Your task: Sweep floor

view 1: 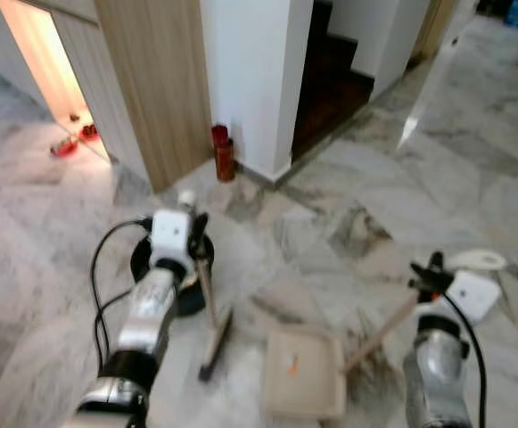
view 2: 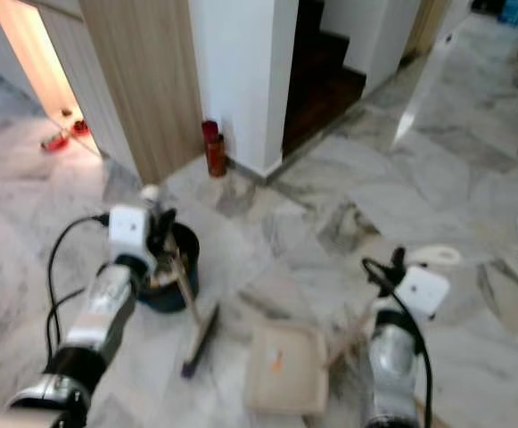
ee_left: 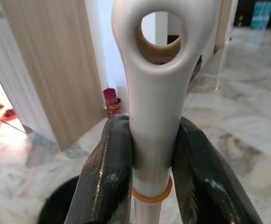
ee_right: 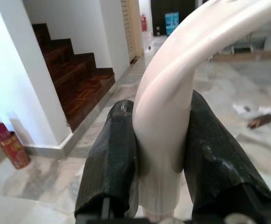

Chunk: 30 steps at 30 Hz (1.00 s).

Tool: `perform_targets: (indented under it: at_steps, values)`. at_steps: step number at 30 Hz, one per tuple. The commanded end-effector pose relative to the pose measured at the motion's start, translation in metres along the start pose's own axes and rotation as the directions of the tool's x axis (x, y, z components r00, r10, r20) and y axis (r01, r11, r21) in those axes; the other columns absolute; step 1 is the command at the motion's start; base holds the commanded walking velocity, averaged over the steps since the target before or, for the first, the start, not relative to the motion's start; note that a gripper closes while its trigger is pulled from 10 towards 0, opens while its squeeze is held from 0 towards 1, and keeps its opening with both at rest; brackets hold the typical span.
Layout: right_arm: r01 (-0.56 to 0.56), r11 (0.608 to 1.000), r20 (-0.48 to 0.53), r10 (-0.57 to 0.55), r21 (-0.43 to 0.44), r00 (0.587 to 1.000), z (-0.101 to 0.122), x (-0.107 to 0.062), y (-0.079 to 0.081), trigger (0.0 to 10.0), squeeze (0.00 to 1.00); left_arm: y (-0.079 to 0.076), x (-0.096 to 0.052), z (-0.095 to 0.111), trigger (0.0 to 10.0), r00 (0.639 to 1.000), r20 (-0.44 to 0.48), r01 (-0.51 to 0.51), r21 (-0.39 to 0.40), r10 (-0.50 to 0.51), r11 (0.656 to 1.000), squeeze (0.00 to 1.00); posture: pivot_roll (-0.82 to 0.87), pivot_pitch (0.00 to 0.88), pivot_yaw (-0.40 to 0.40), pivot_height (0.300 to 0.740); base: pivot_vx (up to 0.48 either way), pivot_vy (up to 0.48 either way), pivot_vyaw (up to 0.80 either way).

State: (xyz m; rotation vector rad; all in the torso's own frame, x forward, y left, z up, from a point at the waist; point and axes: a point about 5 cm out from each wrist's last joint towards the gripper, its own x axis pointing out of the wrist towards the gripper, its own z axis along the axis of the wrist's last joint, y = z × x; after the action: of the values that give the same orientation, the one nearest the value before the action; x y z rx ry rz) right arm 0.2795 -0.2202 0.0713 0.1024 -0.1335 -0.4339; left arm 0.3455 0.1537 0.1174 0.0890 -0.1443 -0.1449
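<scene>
We take the dustpan (view 1: 303, 385) as our landmark: a pale, shallow square pan lying flat on the grey marble floor (view 1: 401, 178), with a small orange scrap inside it.

Our left gripper (ee_left: 154, 163) sits up and to the left of the dustpan, its two black fingers (ee_left: 108, 172) clamped on the cream broom handle (ee_left: 155, 93) just below the handle's hanging hole and above an orange ring. From there the broom (view 1: 212, 325) slants down to the floor, and its dark brush head rests just left of the dustpan, apart from it. Behind the left gripper, farther from the dustpan, stands a dark round bucket (view 2: 171, 267).

Our right gripper (ee_right: 161, 154) is to the right of the dustpan and above it, its fingers (ee_right: 112, 158) closed tight around the curved cream top of the dustpan handle (ee_right: 172, 88). That long handle runs down at a slant to the middle of the dustpan's right side. A patch of dark veining shows in the floor just right of the dustpan, under the handle.

Well beyond the dustpan, a red can (view 1: 224, 153) stands at the foot of a white wall (view 1: 250, 71), beside a wooden panel (view 1: 156, 80) and dark stairs (ee_right: 77, 77).
</scene>
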Motion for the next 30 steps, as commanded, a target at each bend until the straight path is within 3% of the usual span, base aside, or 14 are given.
perform_targets:
  at_steps: [1, 13, 23, 30]
  values:
    - [0.059, 0.998, 0.050, -0.059, 0.002, 0.997, 0.0098, 0.0025, -0.0159, 10.0, 0.00, -0.0123, 0.0057, 0.0110, 10.0, 0.998, 0.059, 0.037, 0.003, -0.037, 0.999, 0.00, 0.12, 0.037, 0.017, 0.740, 0.000, -0.240, -0.80]
    - [0.054, 0.998, 0.068, -0.053, -0.011, 0.996, 0.0130, 0.0022, -0.0156, 10.0, 0.00, -0.0140, 0.0048, 0.0113, 10.0, 0.997, 0.061, 0.045, 0.001, -0.045, 0.999, 0.00, 0.12, 0.060, 0.012, 0.740, 0.000, -0.242, 0.00]
    - [0.067, 0.998, 0.053, -0.066, -0.009, 0.996, 0.0122, 0.0020, -0.0189, 10.0, 0.00, -0.0131, 0.0050, 0.0120, 10.0, 0.997, 0.069, 0.039, -0.006, -0.038, 0.999, 0.00, 0.11, 0.048, 0.004, 0.740, 0.000, 0.000, 0.00]
    - [0.064, 0.998, 0.049, -0.064, -0.008, 0.997, 0.0122, 0.0026, -0.0198, 10.0, 0.00, -0.0127, 0.0054, 0.0131, 10.0, 0.996, 0.082, 0.035, -0.026, -0.033, 0.999, 0.00, 0.10, 0.027, -0.001, 0.740, 0.000, 0.000, -0.80]
